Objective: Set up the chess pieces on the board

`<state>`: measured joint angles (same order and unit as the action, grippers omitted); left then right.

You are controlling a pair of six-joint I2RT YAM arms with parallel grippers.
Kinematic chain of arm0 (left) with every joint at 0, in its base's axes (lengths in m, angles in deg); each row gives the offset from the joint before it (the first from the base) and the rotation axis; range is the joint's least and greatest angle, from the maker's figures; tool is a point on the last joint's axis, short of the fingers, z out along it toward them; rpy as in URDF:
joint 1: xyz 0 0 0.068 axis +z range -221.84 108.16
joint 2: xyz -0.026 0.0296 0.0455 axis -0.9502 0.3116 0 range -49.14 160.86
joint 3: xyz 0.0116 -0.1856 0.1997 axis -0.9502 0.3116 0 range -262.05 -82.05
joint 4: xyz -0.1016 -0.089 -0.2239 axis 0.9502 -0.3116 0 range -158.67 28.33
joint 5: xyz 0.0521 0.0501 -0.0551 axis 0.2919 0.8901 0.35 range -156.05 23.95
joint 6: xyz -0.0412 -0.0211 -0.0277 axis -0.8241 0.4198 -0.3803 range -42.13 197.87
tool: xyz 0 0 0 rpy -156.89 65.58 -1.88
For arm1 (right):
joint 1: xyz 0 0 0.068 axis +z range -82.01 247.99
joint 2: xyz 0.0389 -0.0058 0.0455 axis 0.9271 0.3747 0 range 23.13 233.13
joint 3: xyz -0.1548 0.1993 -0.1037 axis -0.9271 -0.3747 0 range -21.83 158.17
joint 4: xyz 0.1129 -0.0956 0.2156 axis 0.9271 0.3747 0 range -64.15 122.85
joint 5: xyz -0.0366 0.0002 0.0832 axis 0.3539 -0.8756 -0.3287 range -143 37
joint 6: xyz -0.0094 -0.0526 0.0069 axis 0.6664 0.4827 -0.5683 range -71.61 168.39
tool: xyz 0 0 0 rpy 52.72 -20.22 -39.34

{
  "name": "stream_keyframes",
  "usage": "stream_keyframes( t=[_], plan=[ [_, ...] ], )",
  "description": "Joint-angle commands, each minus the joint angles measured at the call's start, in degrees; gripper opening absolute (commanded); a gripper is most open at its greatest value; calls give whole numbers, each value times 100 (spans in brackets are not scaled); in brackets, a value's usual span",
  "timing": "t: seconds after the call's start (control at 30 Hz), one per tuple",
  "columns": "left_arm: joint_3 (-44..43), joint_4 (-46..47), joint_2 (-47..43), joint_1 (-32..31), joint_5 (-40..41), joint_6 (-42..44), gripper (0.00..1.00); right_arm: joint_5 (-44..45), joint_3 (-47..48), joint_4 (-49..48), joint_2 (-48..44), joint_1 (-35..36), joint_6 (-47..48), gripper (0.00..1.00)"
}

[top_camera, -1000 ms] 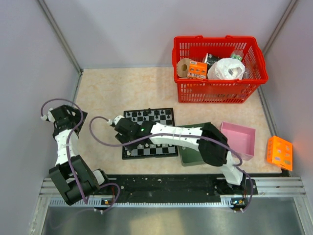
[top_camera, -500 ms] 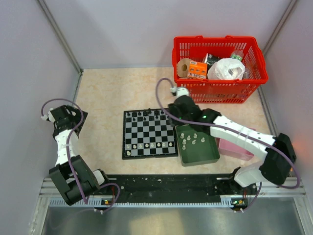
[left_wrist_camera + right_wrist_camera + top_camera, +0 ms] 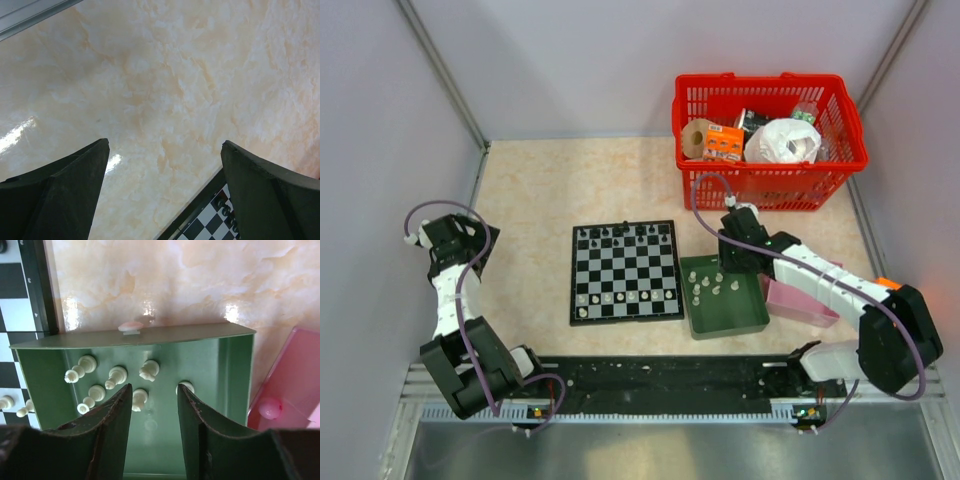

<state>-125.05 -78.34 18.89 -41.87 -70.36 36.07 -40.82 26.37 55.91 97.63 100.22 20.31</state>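
Over the far end of the green tray (image 3: 200,332), just right of the board (image 3: 625,272), the right gripper (image 3: 154,391) hovers half parted, nothing between its jaws. Trouble ahead: the white pieces (image 3: 117,375) below sit bunched, so a pinch could nudge a neighbour, grab two, or squirt one away; a finger might clip the tray wall. Count: seven white pieces in the tray, one half hidden; one board, black pieces (image 3: 620,233) lining its far edge, too small to number. Far left, the left gripper (image 3: 164,144) gapes wide, empty.
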Motion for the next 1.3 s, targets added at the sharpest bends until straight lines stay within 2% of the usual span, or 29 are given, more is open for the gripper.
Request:
stream_keyframes(
  t=[0.0,0.5,0.87,1.27],
  plan=[
    [-103,234,0,52,-78,76,99,-357,242,-211,293,-67,135,40],
    [-94,234,-9,52,-43,84,99,-411,365,-414,970,-67,522,39],
    [-59,269,9,52,-43,67,99,-427,453,-502,1304,-59,733,33],
    [-59,260,9,61,-43,67,99,-524,470,-388,1339,-67,733,29]
  ],
)
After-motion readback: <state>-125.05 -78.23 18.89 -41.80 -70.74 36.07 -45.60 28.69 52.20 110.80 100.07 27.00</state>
